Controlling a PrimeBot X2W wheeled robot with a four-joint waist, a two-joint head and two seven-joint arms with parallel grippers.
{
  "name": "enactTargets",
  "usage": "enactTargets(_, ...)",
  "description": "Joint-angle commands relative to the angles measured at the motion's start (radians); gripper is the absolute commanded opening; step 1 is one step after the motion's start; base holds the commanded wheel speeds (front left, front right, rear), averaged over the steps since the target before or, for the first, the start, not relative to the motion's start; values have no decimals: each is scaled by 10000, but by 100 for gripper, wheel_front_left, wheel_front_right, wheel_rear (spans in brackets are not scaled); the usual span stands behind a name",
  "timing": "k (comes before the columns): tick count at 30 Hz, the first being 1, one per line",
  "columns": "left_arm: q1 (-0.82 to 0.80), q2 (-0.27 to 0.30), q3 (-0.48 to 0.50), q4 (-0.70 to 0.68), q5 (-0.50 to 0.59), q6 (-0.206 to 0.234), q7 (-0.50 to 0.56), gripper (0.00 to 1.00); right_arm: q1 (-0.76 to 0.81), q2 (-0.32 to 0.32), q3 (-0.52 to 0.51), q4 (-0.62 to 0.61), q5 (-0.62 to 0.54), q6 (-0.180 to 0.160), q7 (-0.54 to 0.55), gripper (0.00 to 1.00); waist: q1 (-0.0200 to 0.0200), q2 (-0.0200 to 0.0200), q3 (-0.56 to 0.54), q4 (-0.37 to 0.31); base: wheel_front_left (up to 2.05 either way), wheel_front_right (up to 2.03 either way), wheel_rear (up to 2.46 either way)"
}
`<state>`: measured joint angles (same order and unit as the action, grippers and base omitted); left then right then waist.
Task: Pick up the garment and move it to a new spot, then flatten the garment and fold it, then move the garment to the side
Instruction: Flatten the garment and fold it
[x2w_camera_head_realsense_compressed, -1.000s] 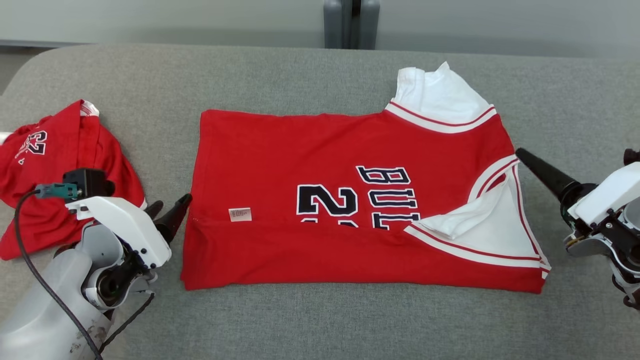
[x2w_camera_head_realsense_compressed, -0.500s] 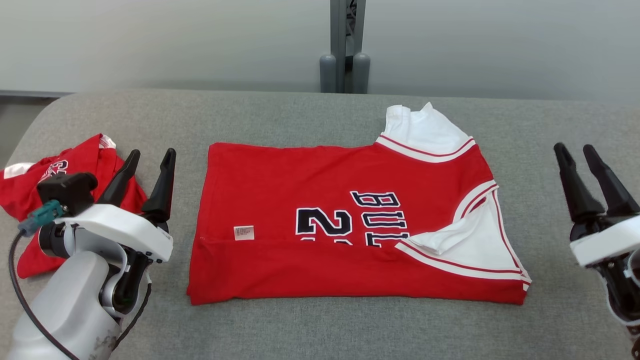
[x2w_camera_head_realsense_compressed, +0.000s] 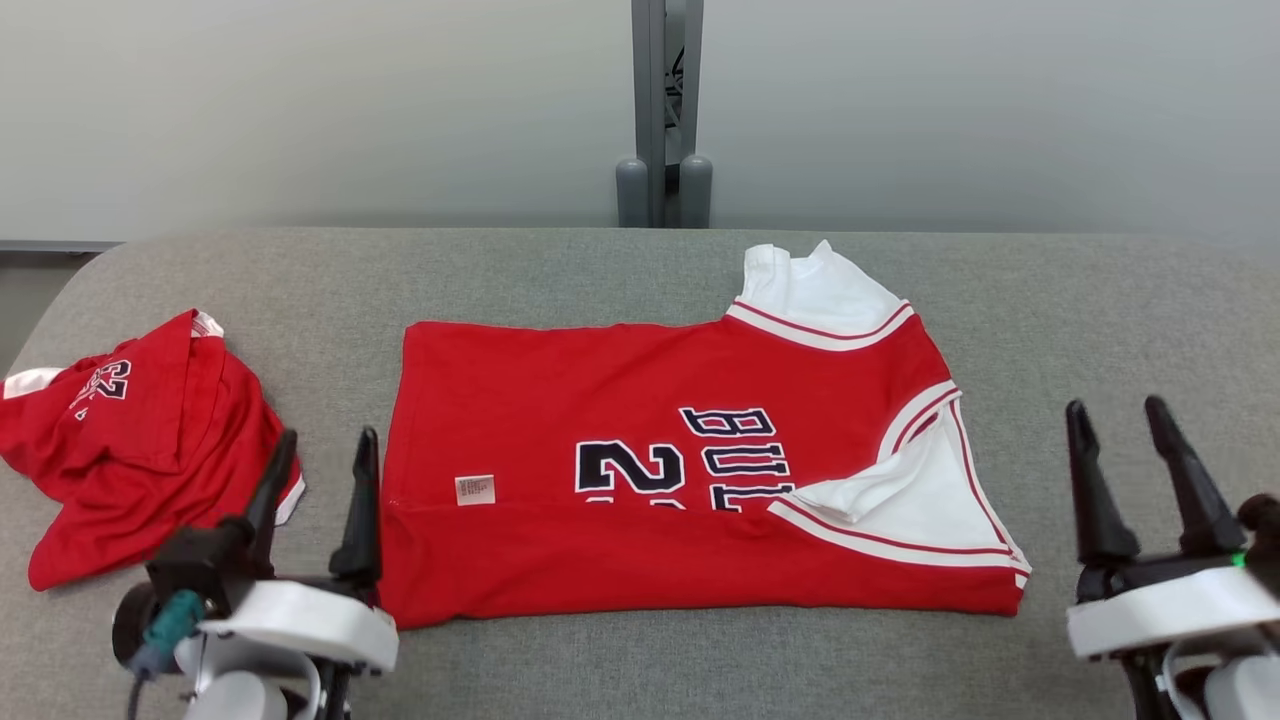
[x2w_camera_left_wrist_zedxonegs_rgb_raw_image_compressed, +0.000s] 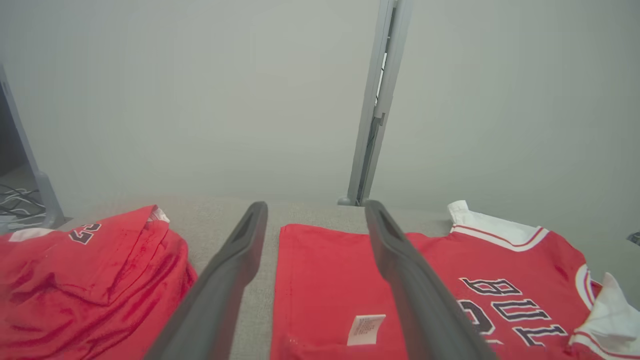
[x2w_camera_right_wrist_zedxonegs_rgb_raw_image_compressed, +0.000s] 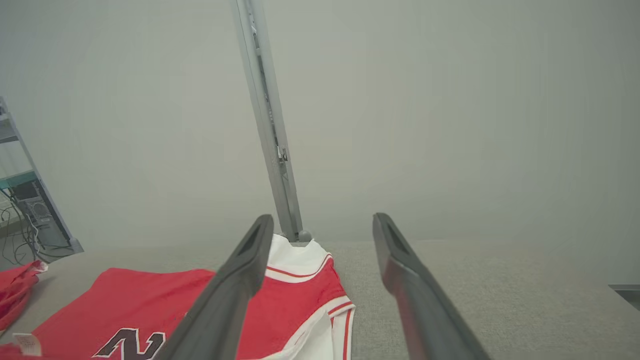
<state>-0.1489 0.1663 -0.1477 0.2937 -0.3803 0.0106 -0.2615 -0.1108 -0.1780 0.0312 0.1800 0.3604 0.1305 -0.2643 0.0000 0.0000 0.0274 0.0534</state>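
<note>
Grey table bears the red garment; left tool and right tool flank it, both spread.

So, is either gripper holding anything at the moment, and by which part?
Nothing: the left gripper and right gripper stand open and empty beside the folded jersey.

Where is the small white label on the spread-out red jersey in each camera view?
Head view: label on the jersey, left of the number, above the fold.
Left wrist view: label at bottom centre.
Right wrist view: label in the bottom left corner.
Shared landmark: the grey post behind the table.
</note>
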Motion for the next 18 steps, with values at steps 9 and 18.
enactTargets(9, 1059, -973, 1014, 181, 1731, -397, -31, 100, 529, 666, -343, 831, -289, 5, -11, 100, 0, 0, -97, -72, 0, 0, 0)
enactTargets(18, 959, -1143, 1454, 1050, 1335, -979, -32, 100, 416, 705, -197, 1665, 82, 5, -12, 100, 0, 0, -83, -101, 0, 0, 0)
